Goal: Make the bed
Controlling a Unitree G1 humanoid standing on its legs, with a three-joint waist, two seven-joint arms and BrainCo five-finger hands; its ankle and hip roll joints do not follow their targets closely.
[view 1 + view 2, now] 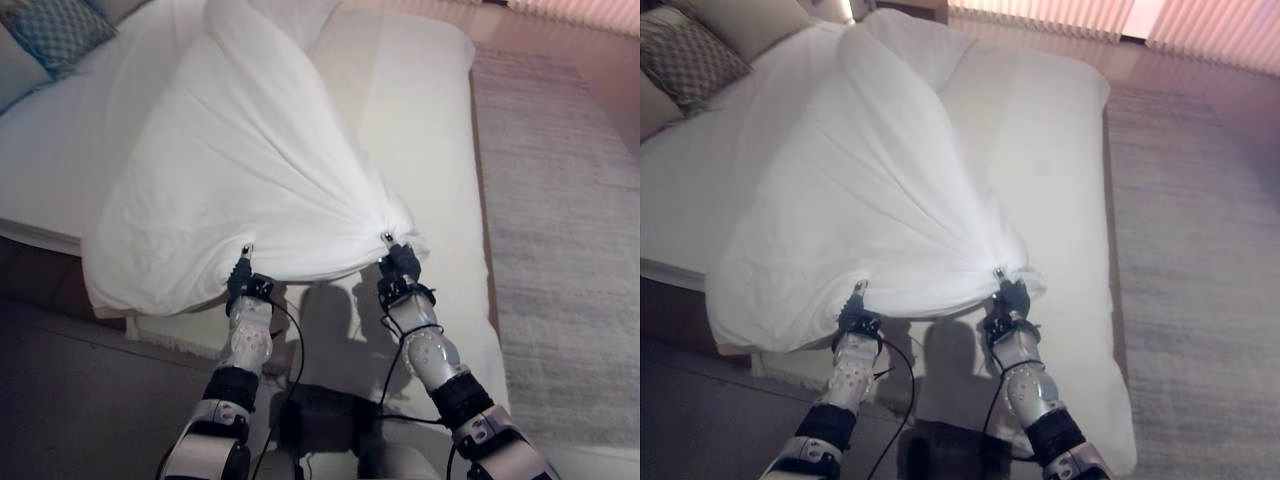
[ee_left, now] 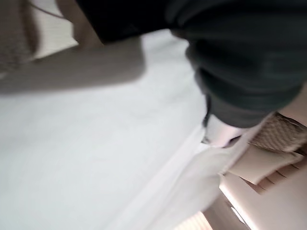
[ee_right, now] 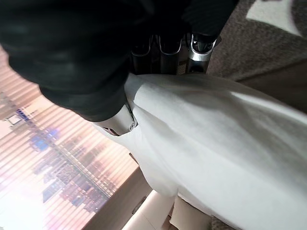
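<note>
1. The right hand (image 1: pixel 398 268) has its fingers (image 3: pixel 165 45) curled round a bunched edge of the white duvet (image 1: pixel 240 170); the cloth gathers into tight pleats at this grip and fans out from it.
2. The left hand (image 1: pixel 243 275) sits at the duvet's hem, level with the right hand and well apart from it. Its fingertips show at the cloth and are closing on it.
3. Between the two hands the hem hangs in a shallow sag, lifted off the bed (image 1: pixel 420 120); beyond the left hand's outer side the cloth billows down over the bed's edge.
4. Ahead of both hands the duvet rises in one long twisted ridge that runs away toward the far side of the bed, lying mostly on the left hand's half.
5. Beyond the right hand's outer side the bare white sheet of the bed shows, uncovered by the duvet.
6. Far ahead of the left hand, at the bed's head, a patterned cushion (image 1: pixel 58 30) rests against a plain pillow (image 1: pixel 745 22).
7. Past the bed on the right hand's side lies a grey rug (image 1: pixel 560 250), with striped blinds (image 1: pixel 1140 25) further off.
</note>
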